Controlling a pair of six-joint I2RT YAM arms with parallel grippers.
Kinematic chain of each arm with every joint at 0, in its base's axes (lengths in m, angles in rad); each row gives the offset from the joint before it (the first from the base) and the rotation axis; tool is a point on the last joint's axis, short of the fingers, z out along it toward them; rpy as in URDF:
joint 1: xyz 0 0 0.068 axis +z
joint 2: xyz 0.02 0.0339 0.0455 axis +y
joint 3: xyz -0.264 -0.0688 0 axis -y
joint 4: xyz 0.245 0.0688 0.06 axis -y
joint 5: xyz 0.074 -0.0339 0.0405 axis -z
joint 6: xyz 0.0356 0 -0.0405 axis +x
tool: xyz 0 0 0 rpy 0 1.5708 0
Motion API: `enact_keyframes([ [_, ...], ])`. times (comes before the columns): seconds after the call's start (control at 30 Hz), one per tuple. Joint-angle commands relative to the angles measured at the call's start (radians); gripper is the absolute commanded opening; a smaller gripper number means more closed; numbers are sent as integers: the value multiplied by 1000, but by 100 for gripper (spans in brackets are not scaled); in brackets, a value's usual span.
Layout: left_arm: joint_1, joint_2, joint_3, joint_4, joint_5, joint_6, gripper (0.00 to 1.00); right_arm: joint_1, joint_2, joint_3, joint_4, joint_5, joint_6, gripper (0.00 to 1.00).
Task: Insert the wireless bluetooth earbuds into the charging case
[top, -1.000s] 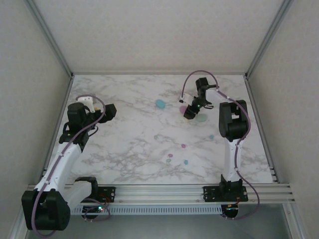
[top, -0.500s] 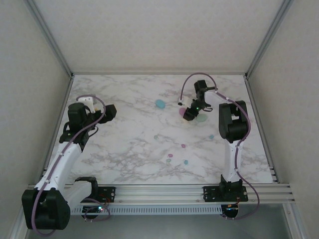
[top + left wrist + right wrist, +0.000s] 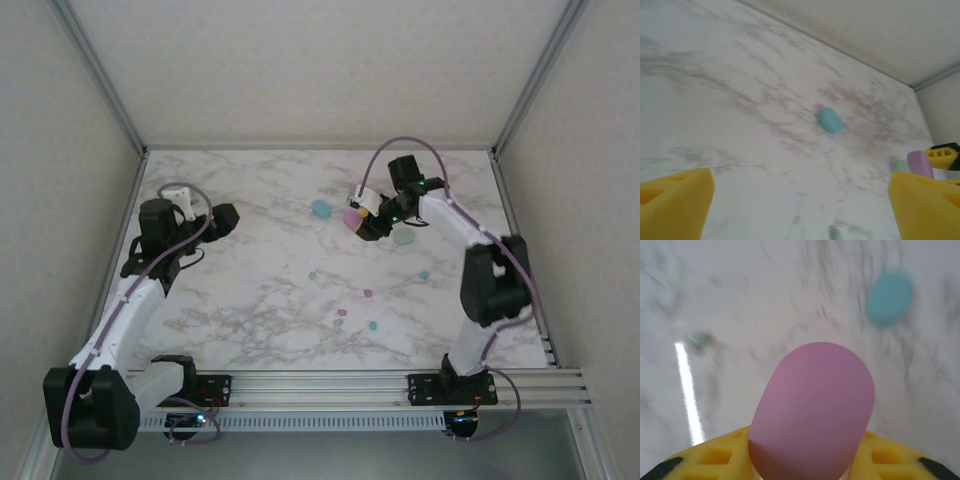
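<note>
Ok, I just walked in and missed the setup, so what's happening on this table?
Two robot arms are working on getting earbuds into charging cases. The right hand is shut on the pink case, seemingly holding it well off the marble table. The left hand hangs open over the left side, holding nothing. A teal case and a mint case lie close by the right hand, and the tiny earbuds lie scattered loose nearer the front, none being handled.
</note>
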Motion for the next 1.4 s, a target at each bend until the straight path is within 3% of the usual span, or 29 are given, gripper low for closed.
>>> enact_keyframes([
  [0.0, -80, 38, 108, 5, 113, -147, 88, 46, -169, -82, 103, -130, 57, 32],
  [0.17, -242, 102, 223, 82, 109, -269, 91, 117, -322, -141, 172, -127, 87, 33],
  [0.37, -394, 189, 382, 30, 92, -252, 90, 155, -396, -166, 242, -127, 131, 33],
  [0.8, -545, 312, 505, -49, 104, -183, 76, 170, -442, -209, 323, -114, 176, 34],
  [1.0, -584, 364, 562, -120, 117, -156, 63, 178, -459, -234, 377, -74, 200, 33],
  [1.1, -591, 378, 578, -154, 103, -153, 52, 181, -464, -233, 383, -52, 208, 33],
  [1.27, -591, 373, 574, -155, 89, -164, 43, 184, -466, -231, 400, 7, 230, 34],
  [1.37, -593, 373, 578, -146, 90, -172, 31, 189, -467, -227, 396, 8, 227, 33],
])
